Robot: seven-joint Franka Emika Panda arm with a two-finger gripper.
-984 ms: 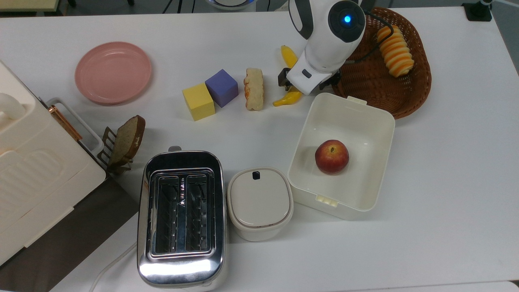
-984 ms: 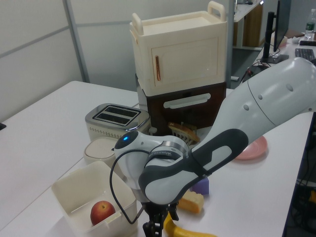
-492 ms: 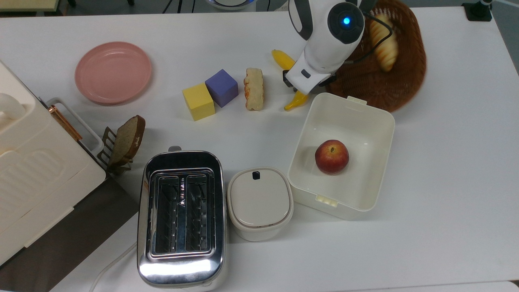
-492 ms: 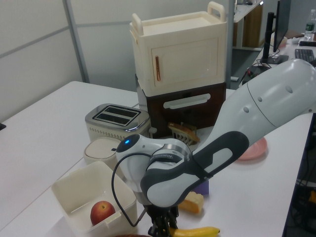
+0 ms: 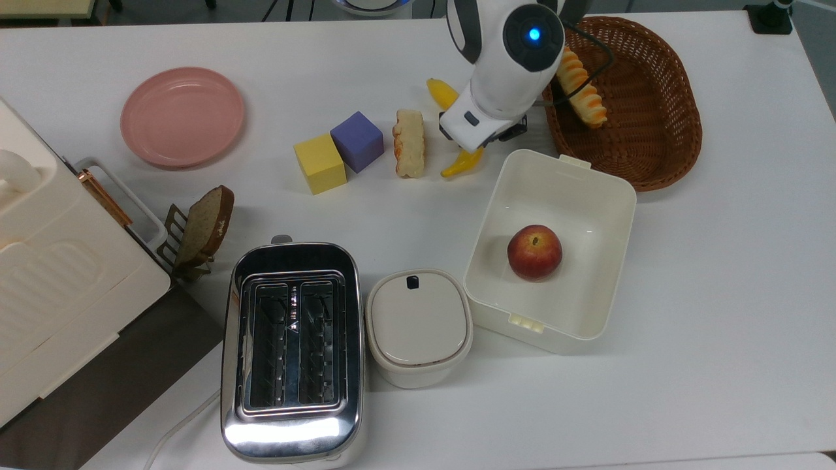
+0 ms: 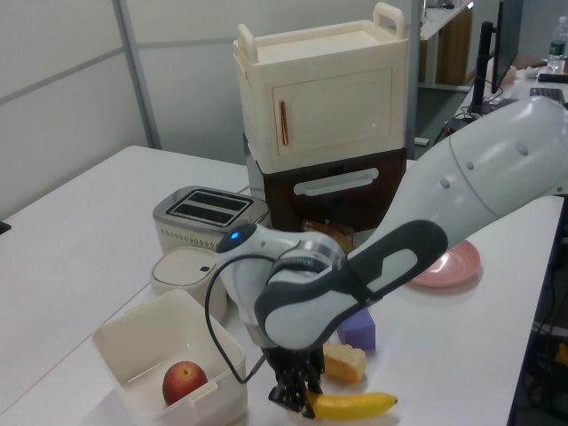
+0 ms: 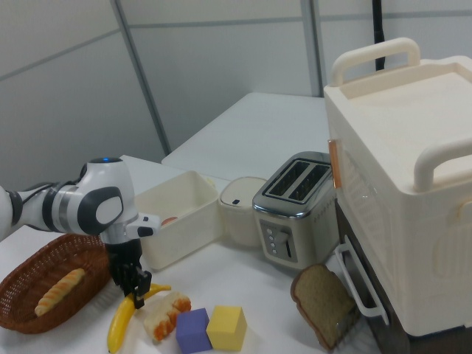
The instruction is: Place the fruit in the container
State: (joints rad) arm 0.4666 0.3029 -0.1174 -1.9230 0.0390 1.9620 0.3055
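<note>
Banana (image 5: 461,163) (image 6: 353,406) (image 7: 122,321) lies on the white bench (image 5: 718,261) just beside the cream container (image 5: 610,202) (image 6: 133,342) (image 7: 173,203), off its basket-side corner, with the gripper (image 5: 480,134) (image 6: 295,401) (image 7: 135,283) set over its middle and the jaws closed narrow around it. A red apple (image 5: 535,252) (image 6: 184,382) sits inside the container. Beyond the container, the wicker basket (image 5: 659,124) (image 7: 29,273) holds a striped bread roll (image 5: 583,98) (image 7: 59,290).
</note>
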